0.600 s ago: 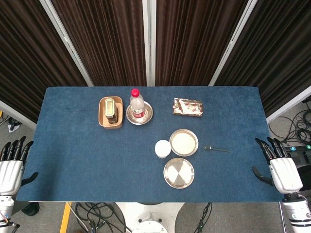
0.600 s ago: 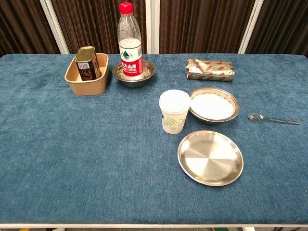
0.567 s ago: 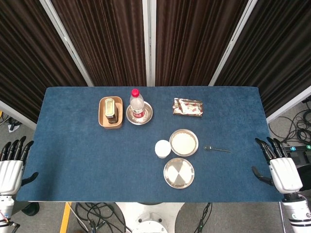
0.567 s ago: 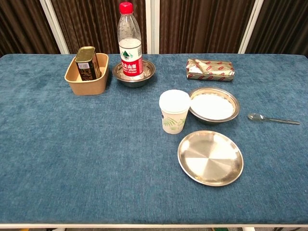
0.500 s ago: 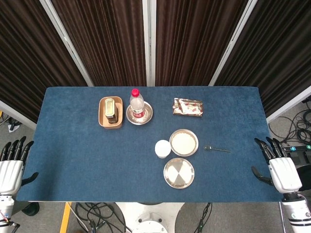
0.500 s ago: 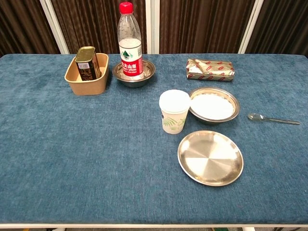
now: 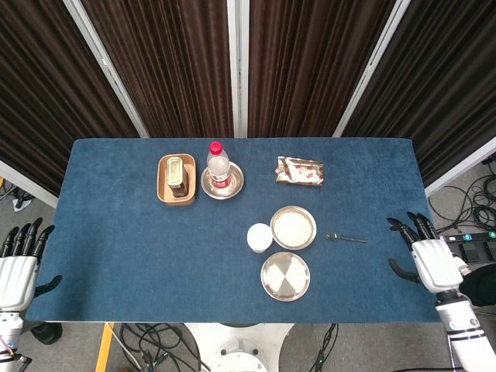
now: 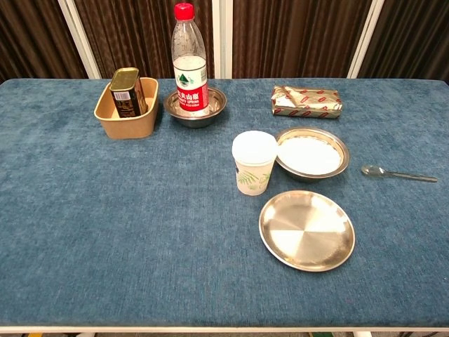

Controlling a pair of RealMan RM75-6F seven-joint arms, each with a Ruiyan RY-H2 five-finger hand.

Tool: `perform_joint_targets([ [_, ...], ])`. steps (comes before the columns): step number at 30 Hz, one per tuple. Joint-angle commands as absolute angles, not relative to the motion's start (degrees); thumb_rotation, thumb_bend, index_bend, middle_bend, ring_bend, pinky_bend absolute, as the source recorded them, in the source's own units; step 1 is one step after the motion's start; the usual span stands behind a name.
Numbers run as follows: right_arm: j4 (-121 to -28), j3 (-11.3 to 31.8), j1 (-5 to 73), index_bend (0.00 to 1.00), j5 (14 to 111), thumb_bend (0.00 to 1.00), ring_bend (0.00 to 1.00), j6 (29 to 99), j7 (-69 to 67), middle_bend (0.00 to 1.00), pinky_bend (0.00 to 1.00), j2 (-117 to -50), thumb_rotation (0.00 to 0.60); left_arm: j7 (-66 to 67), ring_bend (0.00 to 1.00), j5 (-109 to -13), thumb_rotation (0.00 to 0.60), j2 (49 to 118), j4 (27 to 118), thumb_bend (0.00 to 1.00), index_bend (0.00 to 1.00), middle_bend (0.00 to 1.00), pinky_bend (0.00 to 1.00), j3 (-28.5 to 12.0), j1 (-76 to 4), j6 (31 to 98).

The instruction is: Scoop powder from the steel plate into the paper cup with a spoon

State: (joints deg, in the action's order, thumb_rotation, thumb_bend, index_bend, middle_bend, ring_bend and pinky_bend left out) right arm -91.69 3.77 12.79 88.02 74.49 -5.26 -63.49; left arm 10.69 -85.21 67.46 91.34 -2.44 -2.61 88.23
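The steel plate [image 8: 311,154] holds white powder, with the paper cup [image 8: 253,163] just left of it and the spoon [image 8: 397,173] lying on the cloth to its right. Only the head view shows the hands (both empty, fingers spread): the left hand [image 7: 18,267] is off the table's left edge, and the right hand [image 7: 431,262] has edged in over the right edge since the earlier frame.

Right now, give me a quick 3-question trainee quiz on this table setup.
1. True or false: the spoon lies inside the powder plate.
2. Which stands in the steel bowl? A) paper cup B) bottle C) tin
3. Fill in: the right hand holds ____.

Key: 1 false, it lies on the cloth beside it. 2 B. 3 nothing.
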Motion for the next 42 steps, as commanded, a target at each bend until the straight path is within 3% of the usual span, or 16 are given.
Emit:
perform_joint_targets([
  [1, -87.71, 6.00, 18.51, 0.21, 82.61, 0.17, 0.05, 65.43, -2.30, 0.31, 0.05, -67.57, 0.600, 10.38, 0.06, -84.98, 0.600, 67.55, 91.18, 0.14, 0.16, 0.10, 0.06, -2.41, -2.43, 88.29],
  [7, -78.16, 7.57, 24.12, 0.33, 77.39, 0.18, 0.13, 56.81, -0.36, 0.39, 0.10, -75.95, 0.600, 10.45, 0.06, -84.64, 0.600, 67.81, 91.11, 0.13, 0.16, 0.10, 0.06, -2.33, -2.52, 87.74],
  [14, -69.24, 7.85, 27.40, 0.45, 74.28, 0.17, 0.15, 51.37, -1.05, 0.45, 0.12, -82.92, 0.600, 10.98, 0.06, -84.18, 0.600, 67.91, 91.35, 0.13, 0.16, 0.11, 0.06, -2.35, -2.62, 87.24],
  [28, -64.04, 7.14, 30.52, 0.49, 70.95, 0.17, 0.17, 45.88, 2.34, 0.47, 0.12, -86.57, 0.600, 10.79, 0.06, -83.85, 0.600, 68.32, 91.03, 0.14, 0.16, 0.10, 0.06, -2.44, -2.85, 86.76],
  [42, -64.76, 6.91, 32.10, 0.49, 68.25, 0.26, 0.19, 43.55, 5.68, 0.50, 0.12, -86.47, 0.600, 10.11, 0.06, -83.67, 0.600, 68.57, 90.32, 0.14, 0.16, 0.10, 0.06, -2.44, -2.84, 86.63],
])
